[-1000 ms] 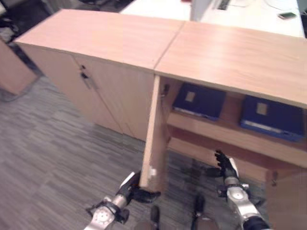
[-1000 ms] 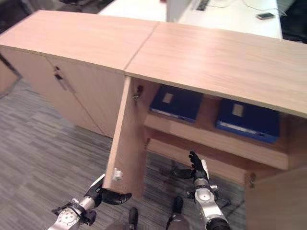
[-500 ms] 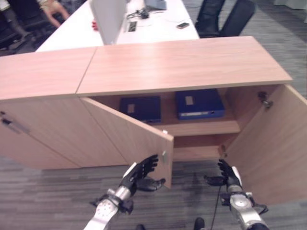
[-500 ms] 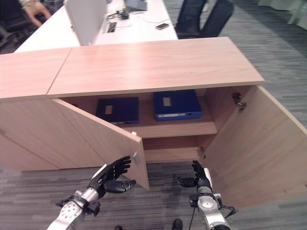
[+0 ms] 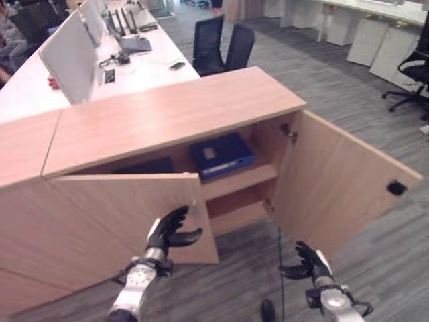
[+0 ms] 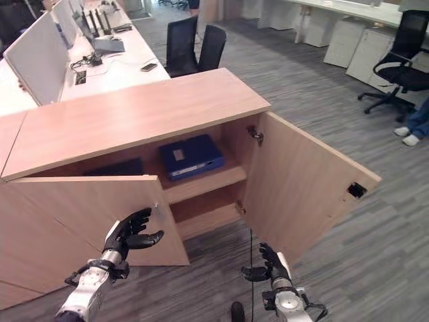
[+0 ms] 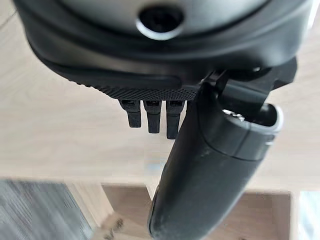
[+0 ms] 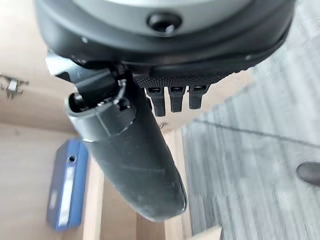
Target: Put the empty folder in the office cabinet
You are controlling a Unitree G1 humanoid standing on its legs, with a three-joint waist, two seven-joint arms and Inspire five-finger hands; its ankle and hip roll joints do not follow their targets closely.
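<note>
The wooden office cabinet (image 5: 174,111) has its right door (image 5: 335,181) swung wide and its left door (image 5: 127,215) nearly closed. A blue folder (image 5: 221,154) lies flat on the upper shelf, and a darker one (image 6: 114,168) shows just behind the left door. My left hand (image 5: 167,231) is open, its straight fingers (image 7: 152,117) against the left door's outer face near the free edge. My right hand (image 5: 310,263) hangs low over the carpet in front of the right door, open and holding nothing. In the right wrist view the blue folder (image 8: 65,185) lies past the thumb.
Grey carpet lies in front of the cabinet. A white desk (image 5: 100,67) with screens stands behind it, with two dark office chairs (image 5: 224,43) at its end. More desks and a chair (image 6: 395,60) stand at the far right, by a person's feet (image 6: 409,134).
The camera has swung round. The left door has turned from wide open to nearly shut, with my left hand following on its outer face. The right hand has stayed low and open.
</note>
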